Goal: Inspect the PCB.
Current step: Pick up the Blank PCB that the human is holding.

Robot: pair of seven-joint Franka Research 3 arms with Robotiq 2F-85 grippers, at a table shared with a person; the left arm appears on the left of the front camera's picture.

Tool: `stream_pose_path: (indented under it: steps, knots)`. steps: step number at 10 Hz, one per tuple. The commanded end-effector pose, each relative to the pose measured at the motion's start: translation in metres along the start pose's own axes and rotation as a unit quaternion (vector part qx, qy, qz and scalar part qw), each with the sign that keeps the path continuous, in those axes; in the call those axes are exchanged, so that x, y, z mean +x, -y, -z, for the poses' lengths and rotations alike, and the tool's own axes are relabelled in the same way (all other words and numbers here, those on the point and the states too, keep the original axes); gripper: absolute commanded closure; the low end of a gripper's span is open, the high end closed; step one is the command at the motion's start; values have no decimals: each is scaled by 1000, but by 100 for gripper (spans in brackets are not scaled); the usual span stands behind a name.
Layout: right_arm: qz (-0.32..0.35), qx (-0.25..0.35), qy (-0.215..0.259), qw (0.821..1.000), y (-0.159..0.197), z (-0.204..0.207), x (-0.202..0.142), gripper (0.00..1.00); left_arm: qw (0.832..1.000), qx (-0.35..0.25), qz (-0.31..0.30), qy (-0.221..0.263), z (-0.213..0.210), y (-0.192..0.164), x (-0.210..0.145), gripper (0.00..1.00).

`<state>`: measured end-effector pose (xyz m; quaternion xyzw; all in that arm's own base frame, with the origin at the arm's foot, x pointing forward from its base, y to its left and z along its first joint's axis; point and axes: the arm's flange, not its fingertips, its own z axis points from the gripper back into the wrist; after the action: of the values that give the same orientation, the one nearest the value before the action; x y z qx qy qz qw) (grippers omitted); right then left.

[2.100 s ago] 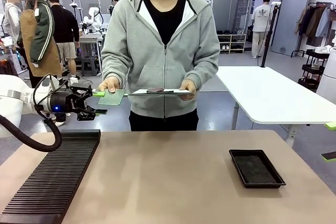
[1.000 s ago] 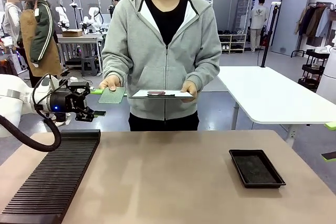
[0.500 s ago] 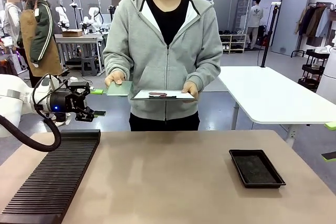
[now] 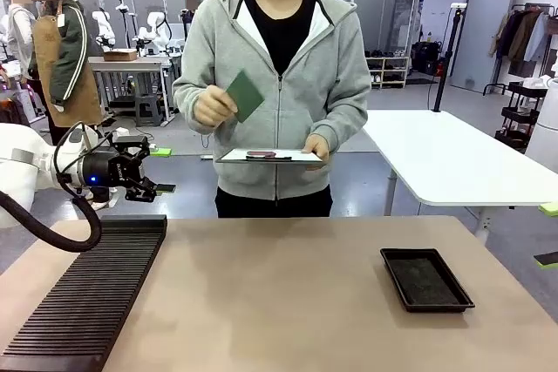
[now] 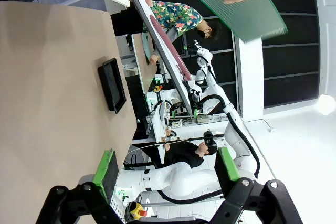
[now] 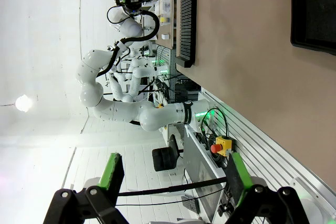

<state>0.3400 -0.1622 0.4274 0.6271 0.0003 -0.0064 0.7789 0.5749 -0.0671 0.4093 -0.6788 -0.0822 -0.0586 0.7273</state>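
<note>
Just then, one green circuit board (image 4: 245, 96) was up at chest height, tilted on a corner and pinched in the person's right hand (image 4: 212, 107). It was off the bench (image 4: 279, 302) and well apart from both arms. The person's left hand (image 4: 316, 147) held one flat clipboard (image 4: 266, 157) level at waist height. One small dark item lay on top of it, too small to make out.

The left arm's fingers (image 4: 162, 153) hung over the bench's left edge, pointing toward the person. The two green pads were spread apart with nothing between them. From the left wrist, the same two fingers (image 5: 106, 174) stood wide, with the circuit board (image 5: 247, 17) far beyond them under the person's fingertips and the clipboard (image 5: 157, 40) seen edge-on beside it.

The right arm's fingers (image 6: 112, 174) were likewise released, two pads parted around empty air, well back from the bench.

Two things lay on the bench. One was a shallow black tray (image 4: 425, 279) toward the right. The other was a long black ribbed rack (image 4: 87, 294) along the left edge. They were well apart, with bare surface between them.
</note>
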Motion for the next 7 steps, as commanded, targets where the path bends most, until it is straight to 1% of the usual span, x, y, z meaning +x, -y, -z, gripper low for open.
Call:
stream_pose_path:
  steps: [1, 2, 3, 4, 5, 6, 7]
  knots:
    - [2, -1, 1, 1000, -1, -1, 1, 0, 1000, 2, 0, 4, 0, 0, 1, 6]
    - [2, -1, 1, 1000, -1, -1, 1, 0, 1000, 0, 0, 0, 0, 0, 0, 6]
    - [2, -1, 1, 1000, -1, -1, 1, 0, 998, 21, 46, -47, -5, 15, -4, 5]
    - [2, -1, 1, 1000, -1, -1, 1, 0, 995, 35, 72, -61, -14, 33, -12, 5]
    - [2, -1, 1, 1000, -1, -1, 1, 0, 992, 65, 89, -69, -23, 48, -20, 5]
    - [2, -1, 1, 1000, -1, -1, 1, 0, 982, 118, 121, -86, -33, 64, -37, 5]
    - [2, -1, 1, 1000, -1, -1, 1, 0, 971, 143, 164, -100, -41, 80, -59, 5]
